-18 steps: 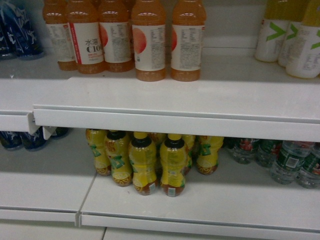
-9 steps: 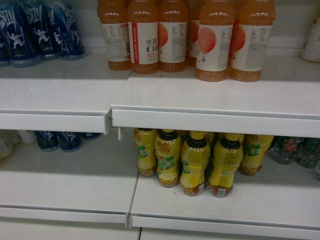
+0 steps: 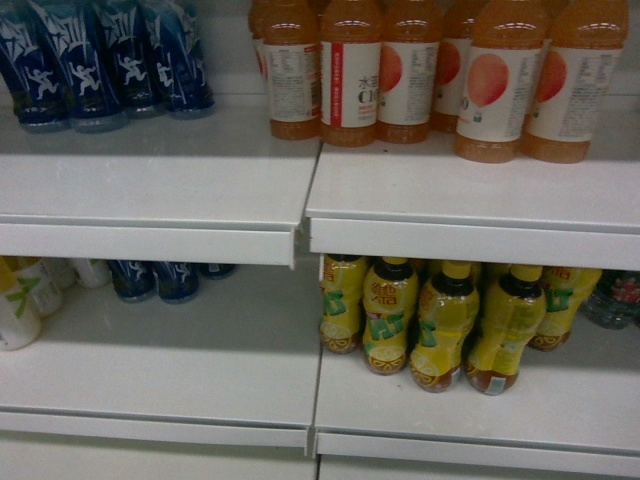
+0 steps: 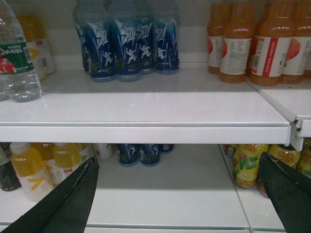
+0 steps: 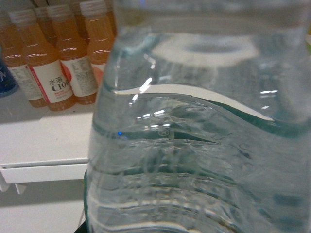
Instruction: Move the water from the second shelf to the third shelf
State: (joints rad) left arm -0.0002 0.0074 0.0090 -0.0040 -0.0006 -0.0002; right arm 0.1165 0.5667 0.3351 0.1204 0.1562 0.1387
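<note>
The water bottle (image 5: 204, 136) fills the right wrist view, apparently held; its jaws are unseen. The left gripper (image 4: 180, 194) is spread wide, empty. Shelving at twelve o'clock is judged pending.

Blue bottles (image 3: 100, 65) stand left of orange bottles (image 3: 430, 70) on the upper shelf (image 3: 160, 190), yellow bottles (image 3: 440, 320) below.

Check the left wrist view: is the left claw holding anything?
No, the left claw stands open, its dark fingers spread wide with only the lower shelf showing between them.
</note>
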